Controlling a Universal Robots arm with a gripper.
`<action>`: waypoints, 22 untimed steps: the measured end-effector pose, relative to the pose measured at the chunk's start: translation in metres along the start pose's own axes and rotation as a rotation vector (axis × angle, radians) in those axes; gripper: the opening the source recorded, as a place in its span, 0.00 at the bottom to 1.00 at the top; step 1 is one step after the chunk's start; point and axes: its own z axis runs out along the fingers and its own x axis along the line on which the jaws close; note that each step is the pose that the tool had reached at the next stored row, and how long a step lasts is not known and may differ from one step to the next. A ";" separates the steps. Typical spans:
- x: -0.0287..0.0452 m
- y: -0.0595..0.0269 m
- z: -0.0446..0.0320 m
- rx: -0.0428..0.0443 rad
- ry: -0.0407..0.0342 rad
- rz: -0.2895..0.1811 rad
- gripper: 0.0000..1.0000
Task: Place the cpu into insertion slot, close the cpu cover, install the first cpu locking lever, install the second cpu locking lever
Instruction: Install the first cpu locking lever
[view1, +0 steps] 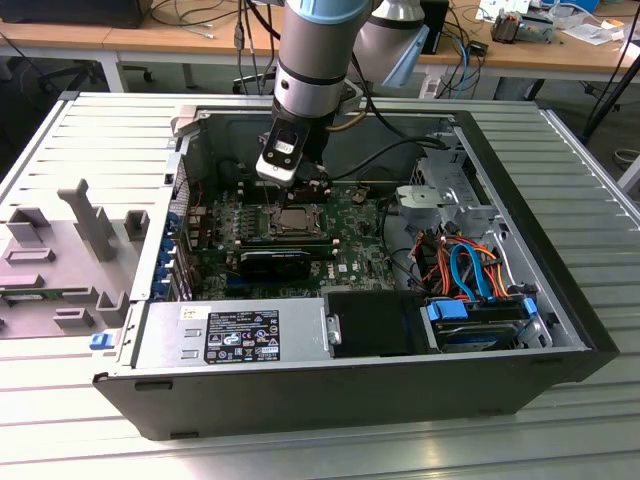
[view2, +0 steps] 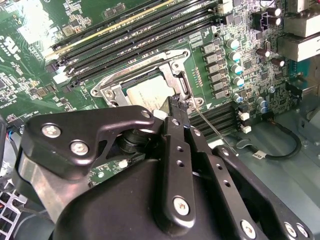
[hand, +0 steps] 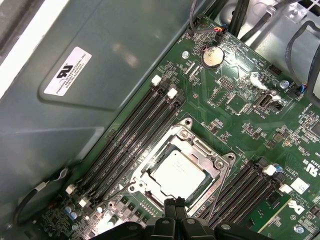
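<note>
Cpu (hand: 177, 175) first: where does it sit?

Seated in the insertion slot (hand: 159, 156), silver top up. The cpu cover (hand: 202, 150) lies flat over the slot, and its window frames the cpu. By my reading, the first two steps are done.

And the jaws?

Clenched, tip against tip, at one corner of the insertion slot and low over the cover's edge in both wrist views. I see nothing pinched between them.

Which step is in hand, then?

The first locking lever (view2: 212, 127), I judge. It is a thin wire that runs out from that same corner of the slot, just beside the jaws. It slants over the memory slots (hand: 135, 135) that flank the slot. It looks unlatched, though I cannot tell whether the jaws touch it.

What does that step call for?

Probably a steady push on the wire down toward the slot, then sideways under its catch. The jaws must not skid onto the cover or the green motherboard (hand: 240, 105) around the slot.

And farther out from the slot?

The open computer case (view1: 300, 390) encloses it all, resting on the ribbed worktop (view1: 560, 420).
</note>
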 end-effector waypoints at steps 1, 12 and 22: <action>0.0000 0.0000 0.0000 0.0001 -0.0001 -0.001 0.11; 0.0000 0.0000 0.0000 0.0010 -0.0003 -0.008 0.11; 0.0000 0.0000 0.0000 0.0020 -0.0007 -0.014 0.11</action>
